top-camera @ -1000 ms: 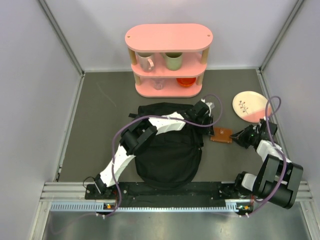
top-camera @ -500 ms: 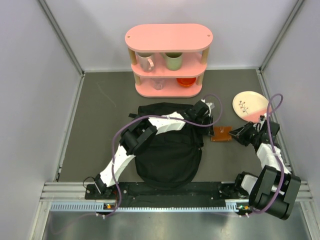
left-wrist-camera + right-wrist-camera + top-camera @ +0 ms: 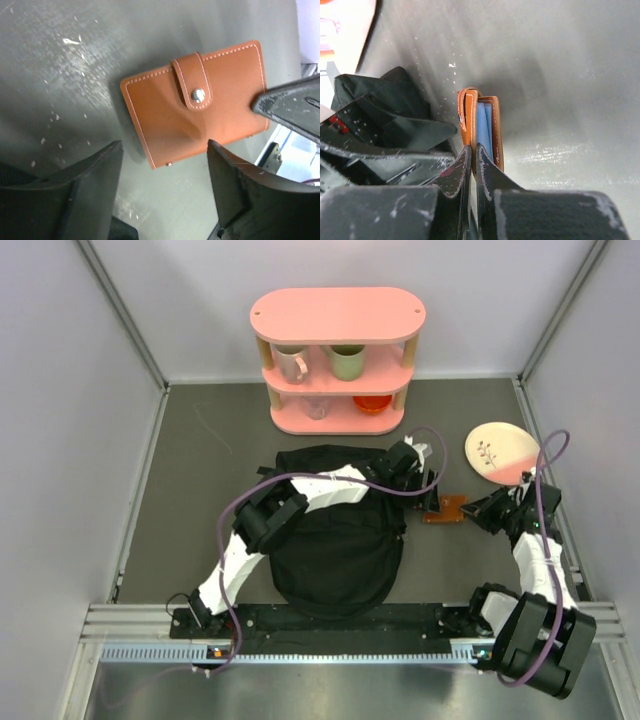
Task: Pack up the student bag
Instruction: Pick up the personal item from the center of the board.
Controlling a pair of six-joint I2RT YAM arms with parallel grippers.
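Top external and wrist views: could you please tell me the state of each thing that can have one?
student bag: slumped flat on the table.
wallet: snapped shut, held up off the table by the right gripper.
left gripper: open, over the wallet.
right gripper: shut, tips at the wallet's edge.
pale mug: upright on the shelf.
green mug: upright on the shelf.
plate: flat on the table.
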